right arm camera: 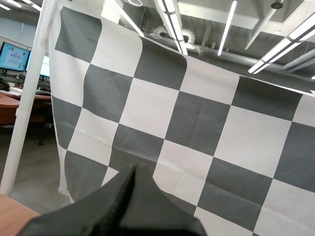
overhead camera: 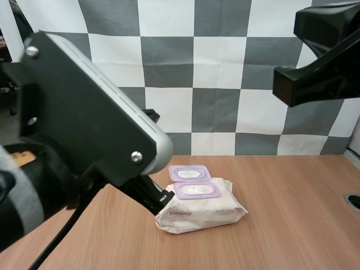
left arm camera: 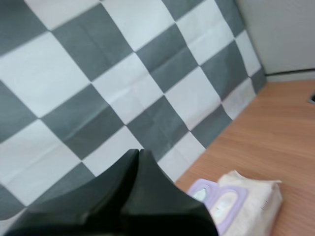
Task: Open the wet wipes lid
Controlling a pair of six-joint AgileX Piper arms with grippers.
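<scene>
The pack of wet wipes (overhead camera: pixel 199 209) lies mid-bench (overhead camera: pixel 292 191), well clear of every edge, with bare wood all round. Its purple lid (overhead camera: pixel 189 172) lies open, folded back toward the far edge. The left gripper (left arm camera: pixel 138 152) has its fingers pressed together empty, high above the bench, to the pack's left. The right gripper (right arm camera: pixel 135 167), fingers likewise together, is raised above the right side.

The desk (overhead camera: pixel 281 185) is a warm light-brown wood-grain top, evenly lit with just soft shading. A round grey cable hole (overhead camera: pixel 353 201) is set into it at the right edge. Off the far right corner there's a plain pale grey wall (left arm camera: pixel 280 34).
</scene>
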